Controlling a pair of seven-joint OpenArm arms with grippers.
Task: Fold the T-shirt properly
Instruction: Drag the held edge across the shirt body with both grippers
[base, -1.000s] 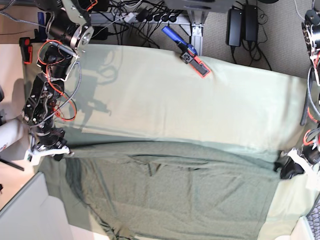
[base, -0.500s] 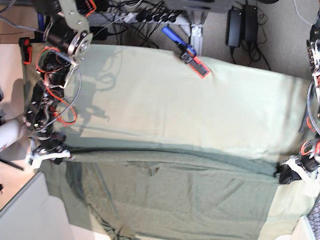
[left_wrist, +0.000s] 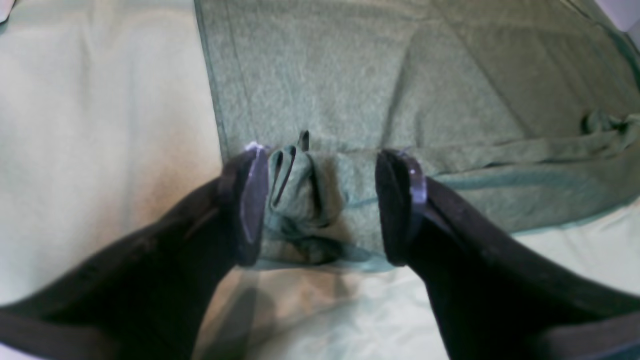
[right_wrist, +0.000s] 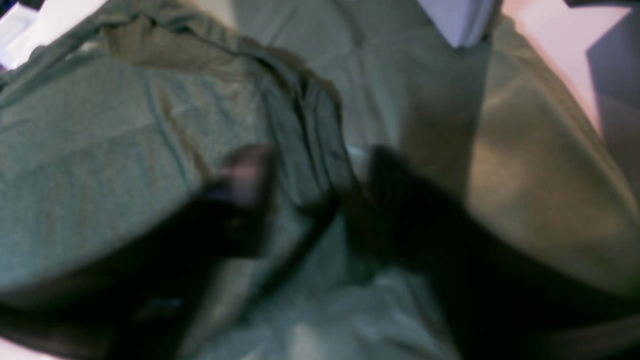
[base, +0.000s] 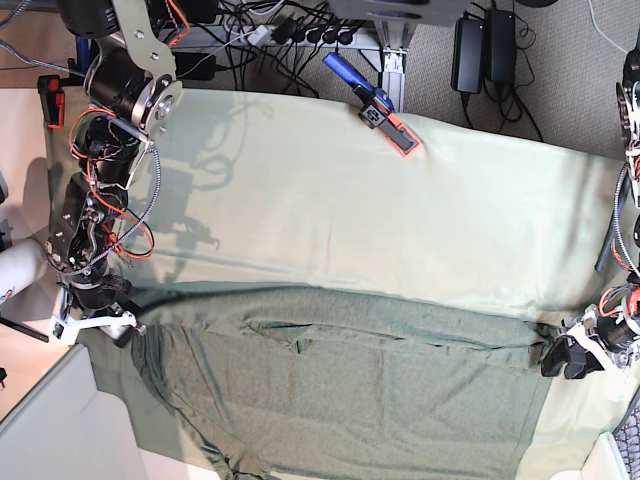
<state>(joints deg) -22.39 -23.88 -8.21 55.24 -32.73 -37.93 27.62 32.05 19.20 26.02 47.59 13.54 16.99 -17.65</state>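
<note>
The dark olive T-shirt (base: 380, 390) lies spread over the near half of the table, with a folded edge running across its far side. My left gripper (base: 565, 357) sits at the shirt's right corner. In the left wrist view my left gripper (left_wrist: 322, 200) stands open, and a bunched tuft of the T-shirt (left_wrist: 300, 200) lies loose between its fingers. My right gripper (base: 100, 325) is at the shirt's left corner. The right wrist view is blurred: my right gripper (right_wrist: 320, 200) has its fingers apart, with a ridge of the T-shirt (right_wrist: 305, 150) running between them.
The mint table cloth (base: 400, 220) covers the far half of the table. A blue and orange tool (base: 385, 110) lies at its far edge. Cables and power bricks (base: 485, 50) crowd the floor beyond. A pale panel (base: 50, 420) stands at the near left corner.
Both grippers, shut on the shirt's corners before, have opened and let go. The shirt's far edge has settled flat. The left gripper has shifted slightly nearer.
</note>
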